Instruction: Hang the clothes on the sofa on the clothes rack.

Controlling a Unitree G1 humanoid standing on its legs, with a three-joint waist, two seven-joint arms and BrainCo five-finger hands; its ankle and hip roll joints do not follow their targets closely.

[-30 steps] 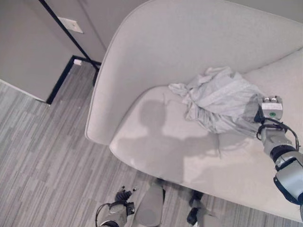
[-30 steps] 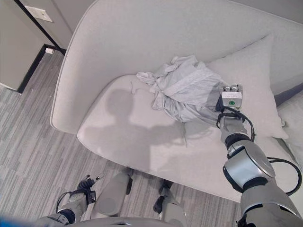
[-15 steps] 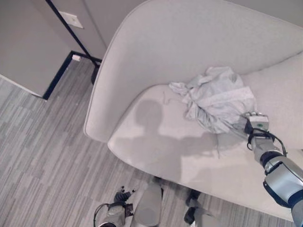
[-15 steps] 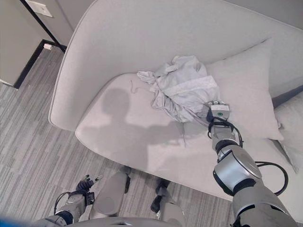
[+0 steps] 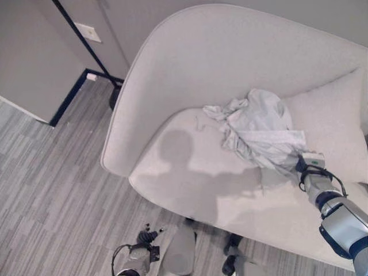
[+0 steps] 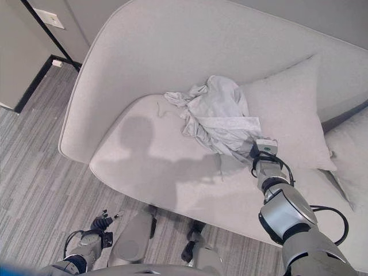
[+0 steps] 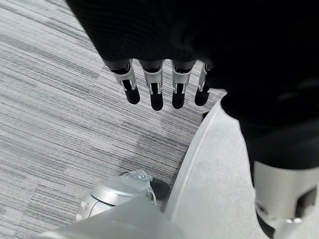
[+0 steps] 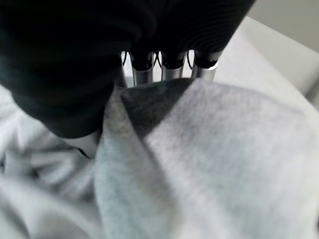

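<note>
Right hand (image 6: 261, 150) in grey clothes (image 6: 221, 121) — pale sofa (image 6: 149, 63) | striped carpet (image 6: 34, 167)

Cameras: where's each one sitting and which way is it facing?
Left eye view: on the head, looking down at the sofa and garment; right hand at the garment's edge.
Right eye view: same scene, slightly offset; shares sofa, garment, pillow.
Left wrist view: along the left hand, straight fingers hanging over grey floor.
Right wrist view: along the right hand, fingertips hidden behind the garment.
</note>
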